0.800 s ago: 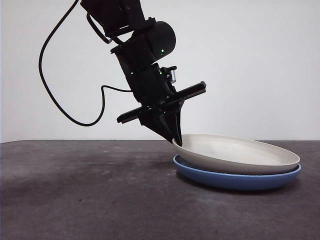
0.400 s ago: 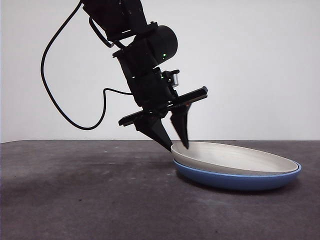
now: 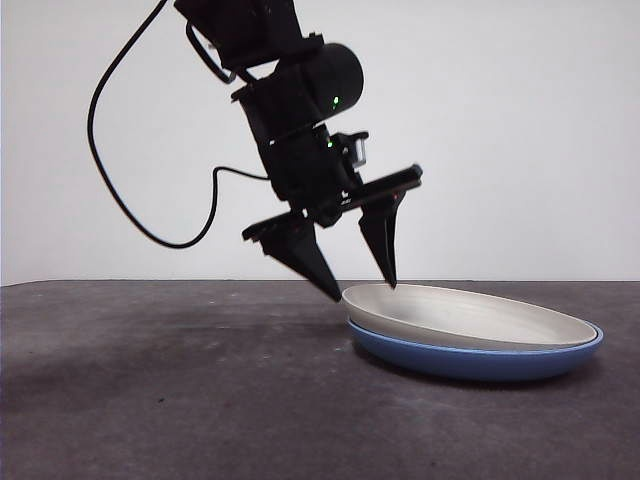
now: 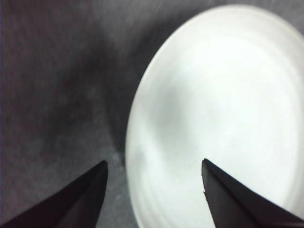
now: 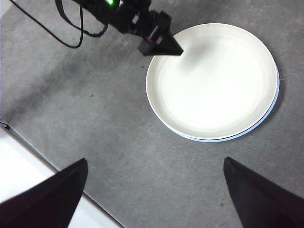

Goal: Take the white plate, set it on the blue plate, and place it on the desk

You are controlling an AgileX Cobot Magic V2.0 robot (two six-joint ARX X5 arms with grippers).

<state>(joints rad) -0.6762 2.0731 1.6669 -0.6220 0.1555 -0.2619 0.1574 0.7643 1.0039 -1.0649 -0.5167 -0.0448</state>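
White plate (image 3: 470, 315): nested in blue plate (image 3: 480, 360), on desk (image 3: 170, 390).
Left gripper (image 3: 362, 285): spread, empty, at plate's 9 o'clock rim.
Right gripper (image 5: 154, 190): spread, waiting.
My step: lift clear straight up, avoiding rim.

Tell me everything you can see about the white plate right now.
The white plate is round, shallow and cream, matte, with a low sloped rim and nothing in it. It lies nested in the blue plate, slightly tilted, on the desk. The left end effector hangs open astride its rim edge, gripping nothing.
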